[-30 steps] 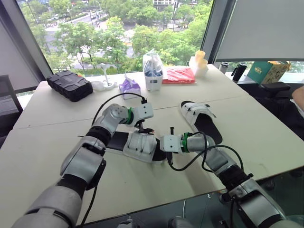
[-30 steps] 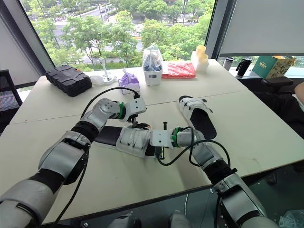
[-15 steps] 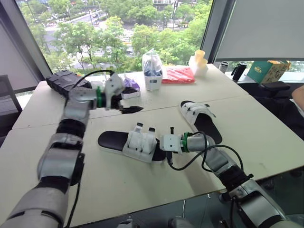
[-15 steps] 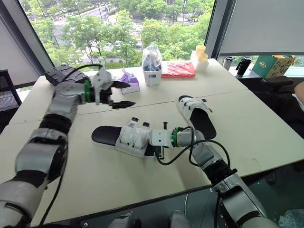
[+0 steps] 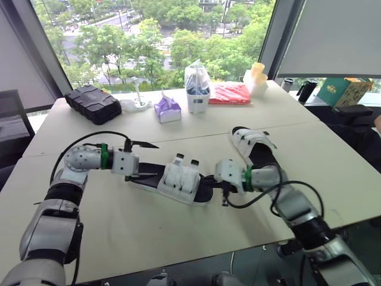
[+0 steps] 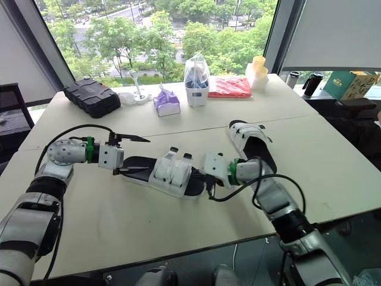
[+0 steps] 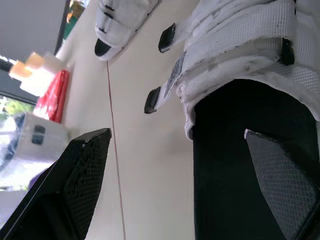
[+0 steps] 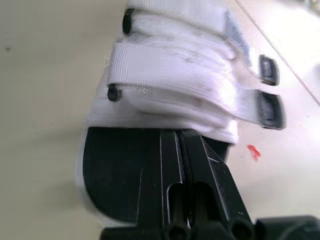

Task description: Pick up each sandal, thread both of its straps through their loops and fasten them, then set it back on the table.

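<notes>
Your left tool (image 5: 156,159) has swung down from mid-air and now gapes open at the near sandal's (image 5: 184,182) heel. It lies lengthwise on the counter (image 5: 178,238) between both tools, with the right tool (image 8: 181,135) pinched closed at its toe.

Upper-floor office: pale meeting tables (image 5: 155,235), wall-wide window (image 5: 149,30) over treetops (image 5: 196,47)

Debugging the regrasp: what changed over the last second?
The left gripper left the near sandal straps, swung up toward the black case, then came back down, open, at that sandal's heel end. The right gripper stayed shut at its toe end. The near sandal and the far sandal lie where they were.
</notes>
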`<act>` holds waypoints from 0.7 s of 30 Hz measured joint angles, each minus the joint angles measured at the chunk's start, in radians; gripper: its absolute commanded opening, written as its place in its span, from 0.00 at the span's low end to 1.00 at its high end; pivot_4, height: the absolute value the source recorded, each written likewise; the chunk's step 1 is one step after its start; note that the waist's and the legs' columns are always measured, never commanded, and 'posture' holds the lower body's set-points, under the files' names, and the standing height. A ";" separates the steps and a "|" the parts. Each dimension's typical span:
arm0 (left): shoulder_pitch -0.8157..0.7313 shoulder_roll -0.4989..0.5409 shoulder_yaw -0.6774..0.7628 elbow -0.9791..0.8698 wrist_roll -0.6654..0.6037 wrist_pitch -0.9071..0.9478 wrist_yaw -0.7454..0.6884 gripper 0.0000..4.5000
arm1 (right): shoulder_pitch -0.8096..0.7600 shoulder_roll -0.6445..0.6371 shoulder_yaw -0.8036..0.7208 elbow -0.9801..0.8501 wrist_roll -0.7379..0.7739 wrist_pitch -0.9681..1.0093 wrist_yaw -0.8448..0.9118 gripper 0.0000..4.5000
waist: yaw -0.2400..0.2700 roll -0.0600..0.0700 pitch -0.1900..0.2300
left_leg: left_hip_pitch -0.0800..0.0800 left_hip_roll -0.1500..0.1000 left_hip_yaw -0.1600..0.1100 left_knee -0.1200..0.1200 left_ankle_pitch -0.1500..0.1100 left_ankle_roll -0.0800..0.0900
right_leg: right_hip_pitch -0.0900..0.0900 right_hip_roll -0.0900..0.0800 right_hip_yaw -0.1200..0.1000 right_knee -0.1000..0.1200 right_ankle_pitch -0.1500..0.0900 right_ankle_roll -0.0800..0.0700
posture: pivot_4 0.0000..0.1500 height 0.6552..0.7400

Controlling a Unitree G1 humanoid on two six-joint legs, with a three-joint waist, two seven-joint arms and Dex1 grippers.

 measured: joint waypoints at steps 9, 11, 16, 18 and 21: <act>-0.049 -0.026 -0.082 0.136 0.172 -0.247 0.213 0.99 | 0.038 -0.085 -0.152 -0.252 0.229 0.278 0.031 0.00 | 0.000 0.000 0.000 | 0.000 0.000 0.000 0.000 0.000 0.000 | 0.000 0.000 -0.001 0.000 0.000 0.000 | 1.00 1.00; -0.060 -0.027 -0.105 0.154 0.232 -0.292 0.279 0.99 | 0.039 -0.098 -0.178 -0.291 0.261 0.313 0.018 0.00 | 0.001 0.000 0.000 | -0.001 0.000 0.000 0.001 0.000 0.000 | 0.000 0.000 -0.001 0.000 0.000 0.001 | 1.00 1.00; -0.103 -0.050 -0.139 0.164 0.412 -0.394 0.470 0.93 | 0.047 -0.114 -0.206 -0.333 0.286 0.359 -0.035 0.00 | 0.003 0.000 0.000 | -0.003 0.000 0.000 0.003 0.000 0.000 | 0.000 0.000 -0.002 -0.001 0.002 0.003 | 1.00 1.00; -0.115 -0.062 -0.155 0.163 0.486 -0.418 0.549 0.81 | 0.060 -0.116 -0.207 -0.338 0.286 0.362 -0.052 0.00 | 0.002 0.000 0.000 | -0.004 0.000 0.000 0.003 0.000 0.000 | 0.000 0.000 -0.002 -0.002 0.002 0.004 | 1.00 1.00; -0.129 -0.068 -0.185 0.154 0.605 -0.441 0.662 0.48 | 0.067 -0.119 -0.207 -0.342 0.286 0.363 -0.072 0.00 | 0.001 0.000 0.000 | -0.004 0.000 0.000 0.003 0.000 0.000 | 0.000 0.001 -0.002 -0.001 0.002 0.004 | 1.00 1.00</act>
